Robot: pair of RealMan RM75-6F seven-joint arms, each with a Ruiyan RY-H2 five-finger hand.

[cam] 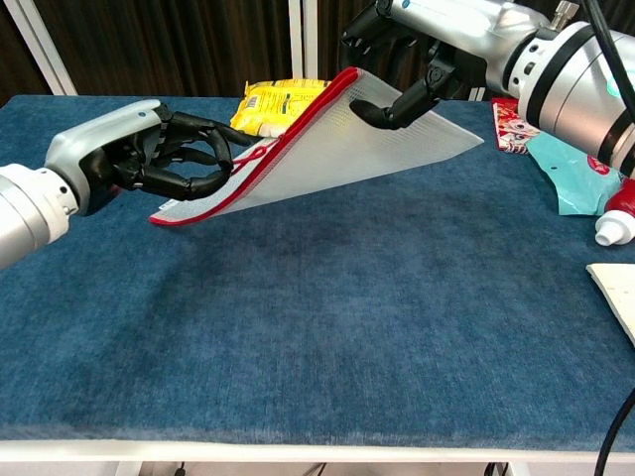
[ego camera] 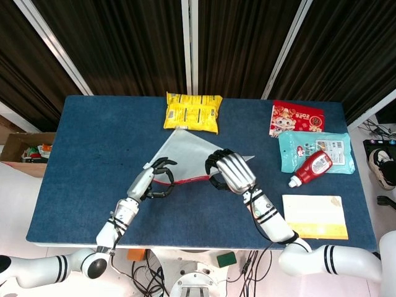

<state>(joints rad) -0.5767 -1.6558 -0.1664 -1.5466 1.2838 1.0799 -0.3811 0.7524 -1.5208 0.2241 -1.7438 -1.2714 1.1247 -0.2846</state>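
A white mesh pouch (ego camera: 185, 154) with a red zipper edge (cam: 298, 134) hangs tilted over the blue table (ego camera: 93, 142). My right hand (ego camera: 234, 172) grips its raised upper end by the zipper edge, high at the top of the chest view (cam: 417, 45). My left hand (ego camera: 153, 183) sits at the pouch's low left corner, fingers curled around the red pull cord (cam: 253, 154); in the chest view it (cam: 149, 159) is just above the cloth. The pouch's far corner (cam: 466, 144) points right.
A yellow snack bag (ego camera: 193, 112) lies behind the pouch. At the right are a red packet (ego camera: 297, 117), a teal wipes pack (ego camera: 315, 148) with a red bottle (ego camera: 310, 168) on it, and a beige pad (ego camera: 314, 216). A cardboard box (ego camera: 25, 153) stands off the left edge.
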